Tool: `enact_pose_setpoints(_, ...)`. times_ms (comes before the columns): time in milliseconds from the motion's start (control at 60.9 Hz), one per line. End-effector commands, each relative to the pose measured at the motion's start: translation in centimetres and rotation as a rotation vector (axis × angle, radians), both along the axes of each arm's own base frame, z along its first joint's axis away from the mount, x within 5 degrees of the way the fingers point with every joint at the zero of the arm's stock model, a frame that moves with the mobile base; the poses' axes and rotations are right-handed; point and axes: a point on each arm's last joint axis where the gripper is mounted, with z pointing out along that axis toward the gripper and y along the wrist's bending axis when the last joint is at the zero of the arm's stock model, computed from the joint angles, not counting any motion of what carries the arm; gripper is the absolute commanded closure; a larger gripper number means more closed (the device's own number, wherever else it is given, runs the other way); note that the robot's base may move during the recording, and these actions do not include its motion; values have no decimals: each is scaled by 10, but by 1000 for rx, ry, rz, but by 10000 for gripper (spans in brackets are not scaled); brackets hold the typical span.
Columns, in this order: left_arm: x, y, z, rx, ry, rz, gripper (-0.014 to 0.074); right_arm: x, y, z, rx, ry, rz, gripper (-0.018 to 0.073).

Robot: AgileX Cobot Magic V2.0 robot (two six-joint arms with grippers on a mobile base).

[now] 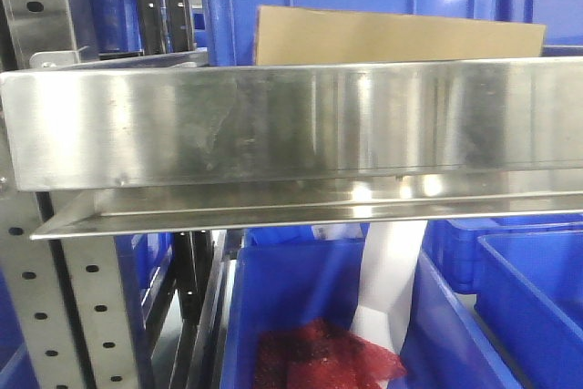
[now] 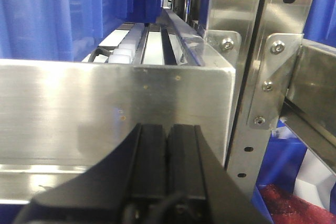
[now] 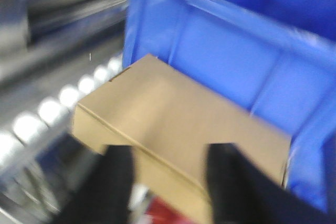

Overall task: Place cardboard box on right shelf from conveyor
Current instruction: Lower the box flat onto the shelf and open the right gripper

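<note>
Tan-yellow and unmarked, the one cardboard box (image 1: 399, 35) shows in the upper middle of the front view, only its top strip rising above the tall brushed-steel lip of the right shelf (image 1: 291, 120). Its long axis runs left to right across the frame, parallel to that lip, with blue bins (image 1: 537, 289) behind and below it. In the blurred right wrist view the same box (image 3: 178, 129) fills the centre, a slim oblong with smooth faces, its length slanting from upper left to lower right. The right gripper (image 3: 169, 182) has two dark fingers (image 3: 118, 174) spread apart, one at each side of the box's near edge; whether they touch it I cannot tell. The left gripper (image 2: 168, 156), low centre in its own view, has its jaws pressed together, holding nothing, facing a steel lip. A red mesh bundle (image 1: 323, 357) lies in one lower bin.
</note>
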Motion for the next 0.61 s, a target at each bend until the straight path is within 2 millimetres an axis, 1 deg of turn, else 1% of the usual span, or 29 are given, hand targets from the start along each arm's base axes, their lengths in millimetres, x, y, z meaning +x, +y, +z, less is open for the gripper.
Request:
enact_pose_setpoints(0, -1, 1, 6, -7, -91, 6, 713, -14, -9, 18, 164, -112, -22, 396)
enact_pose_setpoints(49, -1, 1, 6, -7, -91, 6, 713, -20, -12, 15, 182, -117, -23, 481)
enact_pose_setpoints(99, -1, 1, 6, -7, -91, 6, 713, -25, -14, 13, 191, -124, -22, 540)
enact_pose_setpoints(246, -1, 1, 6, -7, -91, 6, 713, -34, -19, 8, 196, -132, -20, 536)
enact_pose_setpoints(591, -1, 1, 6, -7, -91, 6, 713, -34, -19, 8, 194, -129, -21, 536)
